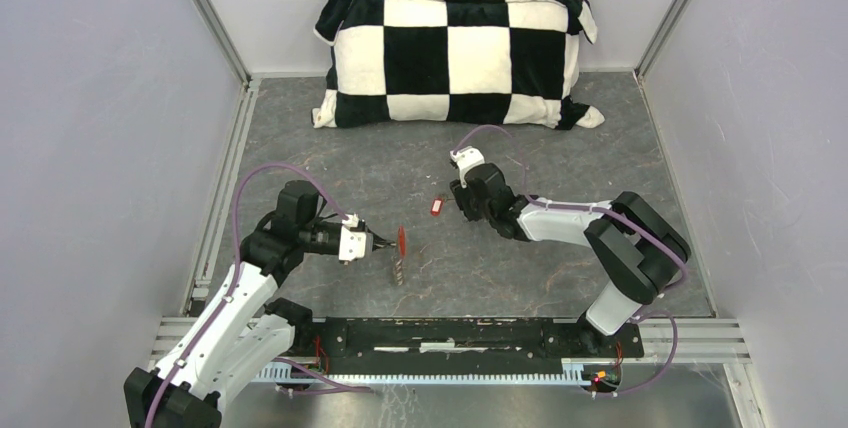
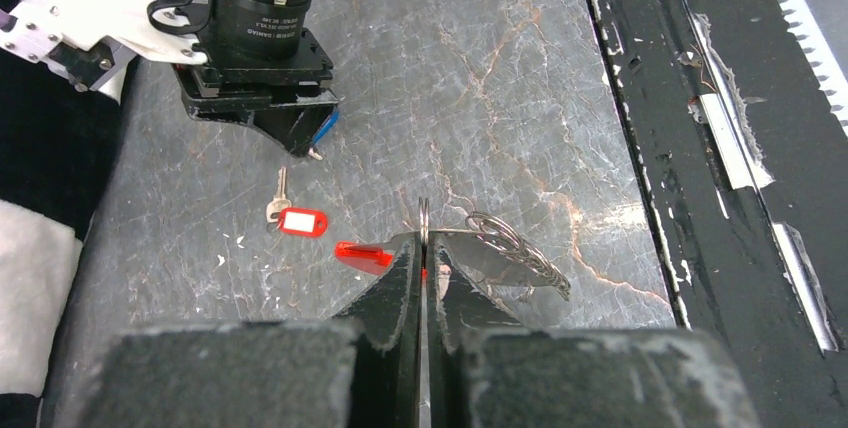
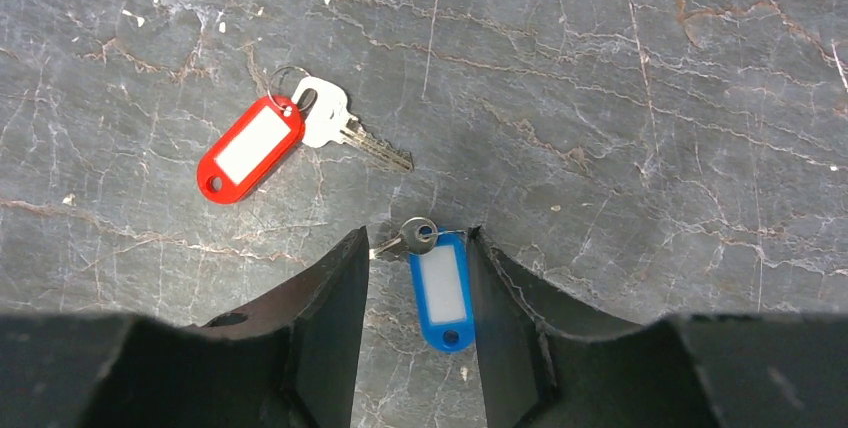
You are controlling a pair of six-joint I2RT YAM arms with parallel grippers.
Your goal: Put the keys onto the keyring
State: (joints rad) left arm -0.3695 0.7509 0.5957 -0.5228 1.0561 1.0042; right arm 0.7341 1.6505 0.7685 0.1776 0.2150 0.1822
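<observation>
Left gripper (image 2: pixel 424 248) is pinching the keyring (image 2: pixel 424 214) edge-on, jaws pressed together on it, with silver wire loops and a red piece (image 2: pixel 360 256) sitting at the ring. Right gripper (image 3: pixel 416 240) is standing spread, straddling the blue-tagged key (image 3: pixel 440 293) lying on the table (image 3: pixel 650 98). The red-tagged key (image 3: pixel 250 151) is lying loose nearby.

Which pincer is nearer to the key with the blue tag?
Right. The blue-tag key lies between the fingers of the right pincer. The left pincer is well away from it, over on the left side of the table, shut on the keyring.
</observation>
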